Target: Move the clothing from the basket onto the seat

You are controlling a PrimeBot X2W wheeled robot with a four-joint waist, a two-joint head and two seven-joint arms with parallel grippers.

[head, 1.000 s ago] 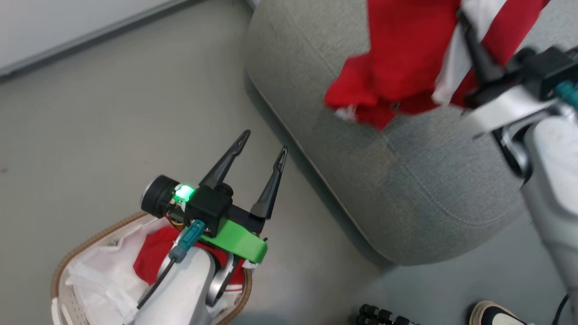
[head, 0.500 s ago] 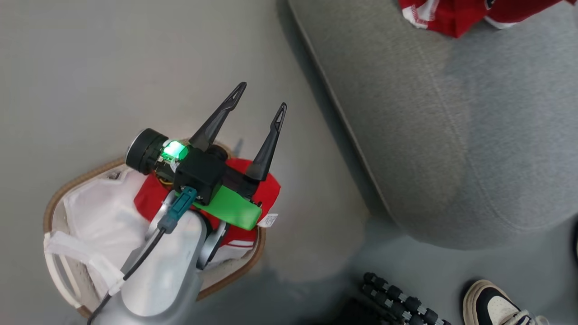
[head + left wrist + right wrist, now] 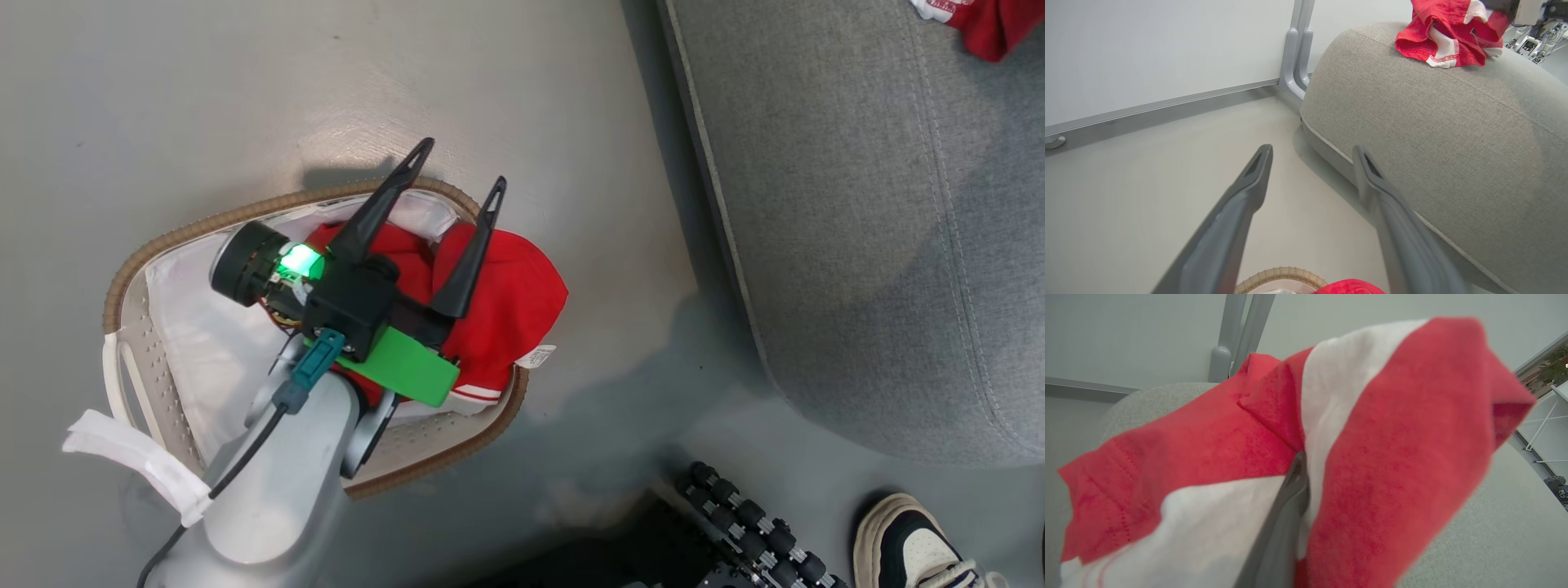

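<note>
- Seat (image 3: pixel 857 245): the big grey upholstered cushion stands on the floor near the basket (image 3: pixel 151 359), apart from it. One striped garment (image 3: pixel 1437 32), red and white, lies bunched on its top toward the far side, so part of the job looks done.
- Basket: oval and cream, with a brown woven rim and a white cloth liner (image 3: pixel 212 327). It is not yet empty.
- Red bundle (image 3: pixel 510 302): clothing with white trim fills the basket's end nearer the seat and bulges over the rim, its small tag (image 3: pixel 535 357) hanging outside. This is what is left to move. Whether more lies beneath it, I cannot tell.
- Left gripper (image 3: pixel 461 163): its fingers are spread wide and hold nothing. It hovers above the red bundle, tips pointing past the rim. By my reading, the next pick falls to it.
- Right gripper (image 3: pixel 1297 469): it is over the seat with the striped garment draped around its dark fingers. They are nearly shut, though I cannot tell whether they are starting to open.
</note>
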